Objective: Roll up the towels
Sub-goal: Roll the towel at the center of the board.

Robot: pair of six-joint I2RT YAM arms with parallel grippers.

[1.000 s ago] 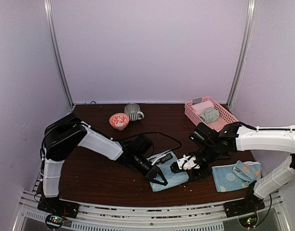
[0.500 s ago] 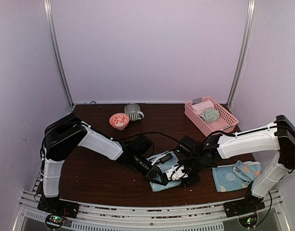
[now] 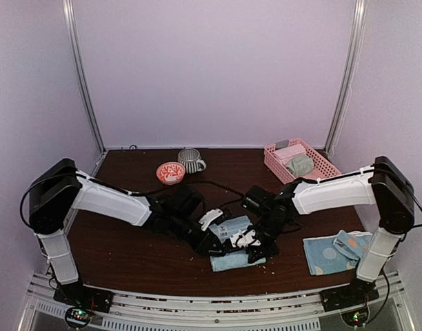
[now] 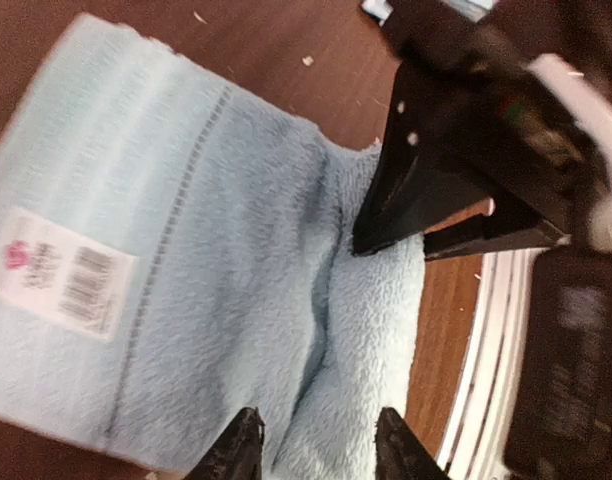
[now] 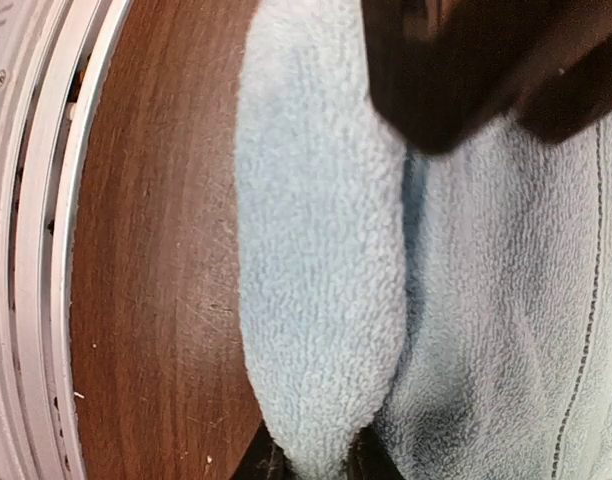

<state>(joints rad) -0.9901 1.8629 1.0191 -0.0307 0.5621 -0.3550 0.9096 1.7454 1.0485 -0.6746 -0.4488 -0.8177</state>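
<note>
Risk: left jaws stand spread, so only right jaws pinch the rolled fold of the light blue terry towel with white barcode label. If that pinch slips on the fluffy pile, the roll springs flat. Towel sits near the front edge of the dark brown wooden desk, so a drag could pull it off. Position: front centre, between both arms. Fold runs between left jaws' 2 tips, contact unclear; right jaws clamp its other end.
</note>
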